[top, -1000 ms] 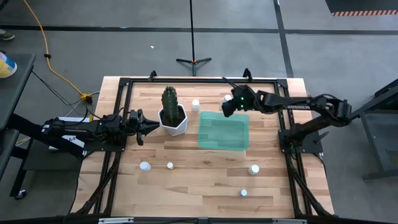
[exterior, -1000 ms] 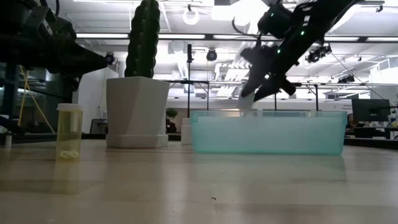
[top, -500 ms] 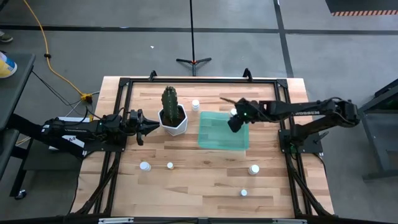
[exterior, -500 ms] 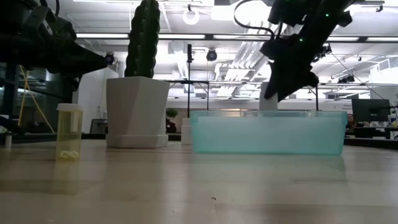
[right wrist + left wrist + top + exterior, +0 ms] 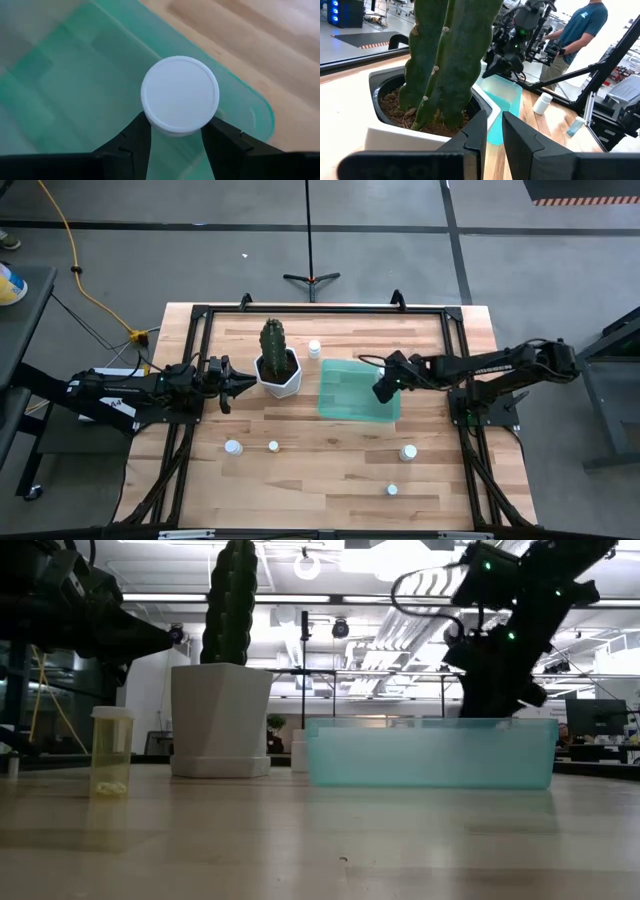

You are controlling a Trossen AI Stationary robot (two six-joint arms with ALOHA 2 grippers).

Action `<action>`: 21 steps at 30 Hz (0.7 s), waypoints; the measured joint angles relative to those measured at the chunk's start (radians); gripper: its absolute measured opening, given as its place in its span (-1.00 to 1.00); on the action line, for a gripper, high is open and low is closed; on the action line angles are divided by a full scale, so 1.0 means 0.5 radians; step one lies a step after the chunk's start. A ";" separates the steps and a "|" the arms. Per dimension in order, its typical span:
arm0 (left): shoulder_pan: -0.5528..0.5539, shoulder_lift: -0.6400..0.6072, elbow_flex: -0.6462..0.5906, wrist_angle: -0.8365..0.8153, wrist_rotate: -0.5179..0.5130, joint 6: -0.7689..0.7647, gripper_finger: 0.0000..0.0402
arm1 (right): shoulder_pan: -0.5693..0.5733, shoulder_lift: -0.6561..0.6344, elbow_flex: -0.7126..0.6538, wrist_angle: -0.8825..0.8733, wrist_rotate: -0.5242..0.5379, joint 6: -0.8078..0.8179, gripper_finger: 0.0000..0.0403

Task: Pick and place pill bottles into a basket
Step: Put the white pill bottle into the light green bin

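The right tool (image 5: 176, 131) is clamped on a pill bottle (image 5: 180, 96) over the basket (image 5: 345, 392), right of frame centre in the high view. Best to lower it inside the rim (not the edge) before letting go. The left tool (image 5: 232, 383), fingers nearly together, waits beside the cactus pot (image 5: 280, 375).

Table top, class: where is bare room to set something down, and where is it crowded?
Free: the wood between the basket and the front pill bottles. Crowded: the back, where left gripper, cactus pot, basket and right gripper line up.
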 joint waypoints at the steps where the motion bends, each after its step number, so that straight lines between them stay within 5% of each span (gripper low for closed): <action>1: 0.000 0.000 0.000 0.000 -0.001 0.000 -0.52 | 0.000 0.001 -0.023 0.003 0.002 0.015 -0.26; 21: 0.000 0.000 0.000 0.000 -0.001 0.000 -0.52 | -0.001 0.002 -0.118 0.194 -0.169 0.058 -0.41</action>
